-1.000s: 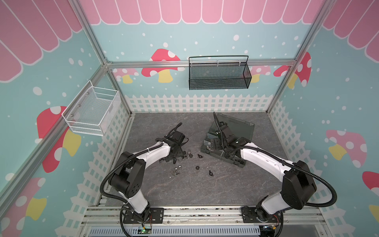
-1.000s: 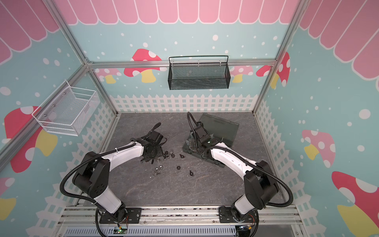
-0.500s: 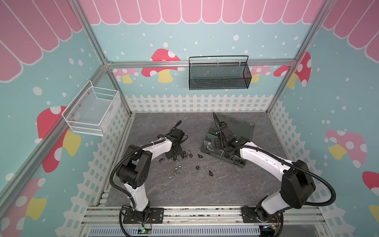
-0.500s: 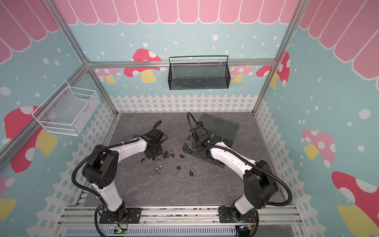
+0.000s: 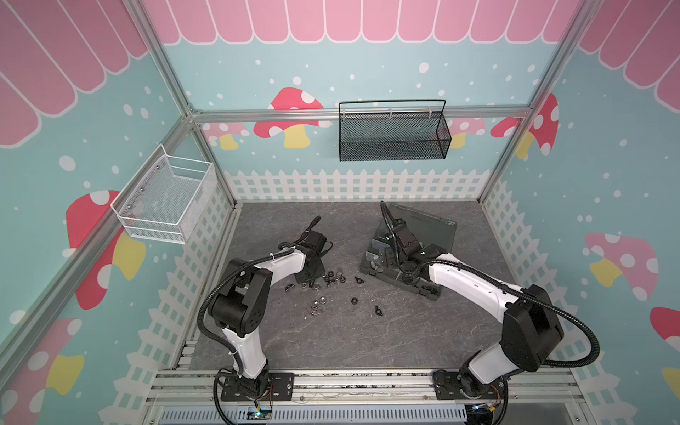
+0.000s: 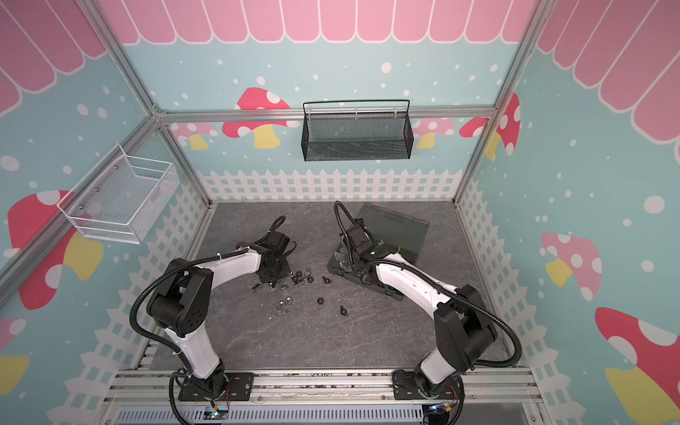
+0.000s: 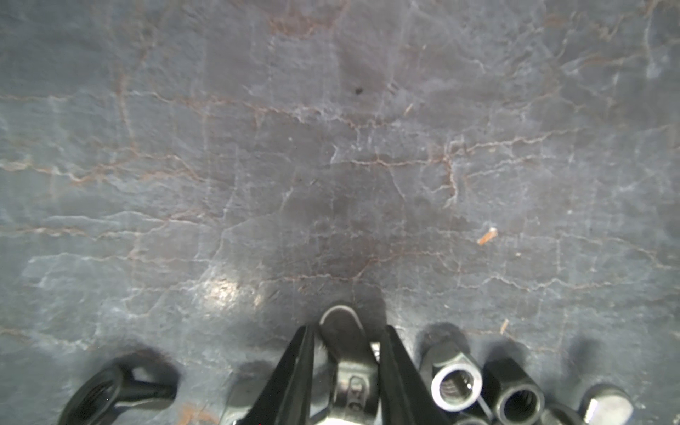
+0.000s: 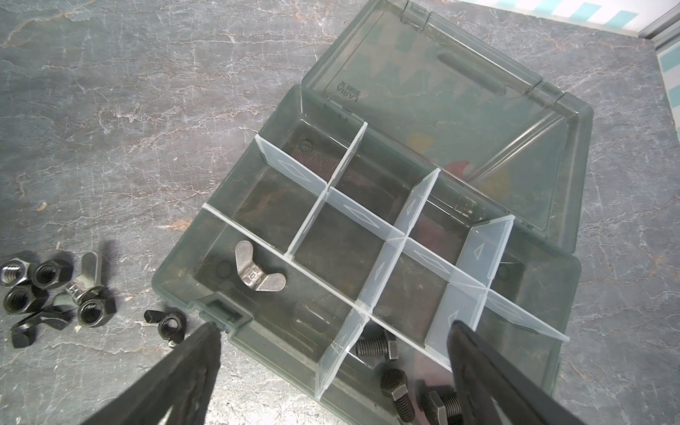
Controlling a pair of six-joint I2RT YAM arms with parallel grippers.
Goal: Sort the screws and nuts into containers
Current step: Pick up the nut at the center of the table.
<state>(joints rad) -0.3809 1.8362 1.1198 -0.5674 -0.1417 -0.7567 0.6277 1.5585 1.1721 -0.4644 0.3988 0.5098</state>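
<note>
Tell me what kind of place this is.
Probably a robot test cell: an aluminium frame encloses it, printed mushrooms decorate the walls, and two arms are bolted to a front rail.

Both arms are the same build: the left arm (image 5: 283,265) and the right arm (image 5: 474,289) have glossy white shells on the long links and chunky black housings at the joints. Each one has a black ribbed cable hose (image 5: 596,346) running along it, and the left one's is cinched with a little white zip tie (image 5: 271,254). The black base plates (image 5: 283,385) have visible bolts, plus some thin reddish wires (image 5: 497,392) poking out. The left tool (image 7: 347,331) and the right tool (image 8: 333,325) have plain matte black fingers (image 8: 173,379) that taper to thin tips.
</note>
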